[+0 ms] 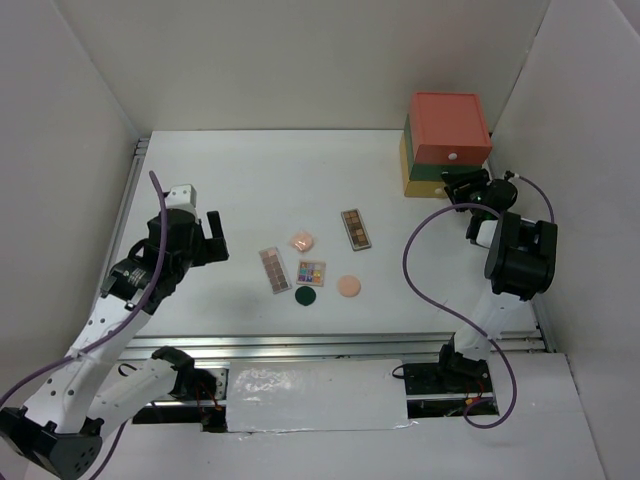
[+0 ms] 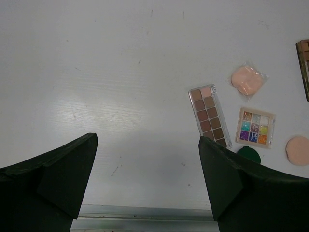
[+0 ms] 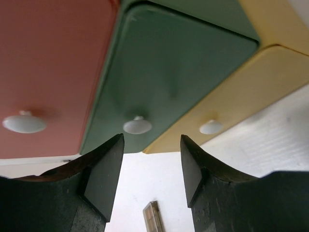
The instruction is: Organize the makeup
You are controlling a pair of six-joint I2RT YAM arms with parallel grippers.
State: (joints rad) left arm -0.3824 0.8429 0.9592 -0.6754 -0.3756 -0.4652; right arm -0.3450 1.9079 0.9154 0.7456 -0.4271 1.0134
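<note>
The makeup lies mid-table: a long brownish palette (image 1: 273, 270), a second one (image 1: 356, 229), a square multicolour palette (image 1: 311, 273), a wrapped pink compact (image 1: 303, 241), a peach compact (image 1: 348, 286) and a dark-green compact (image 1: 306, 296). No green tubes are in view. My left gripper (image 1: 212, 240) is open and empty, left of the makeup. In the left wrist view it (image 2: 147, 140) hovers over bare table, with the long palette (image 2: 209, 116) and square palette (image 2: 255, 127) to its right. My right gripper (image 1: 462, 185) is open and empty in front of the drawer box.
The stacked drawer box (image 1: 445, 140) stands at the back right, all drawers closed. In the right wrist view the open gripper (image 3: 150, 140) sits just below the green drawer's white knob (image 3: 137, 125), between the red drawer (image 3: 48, 72) and the yellow drawer (image 3: 260, 92). White walls enclose the table.
</note>
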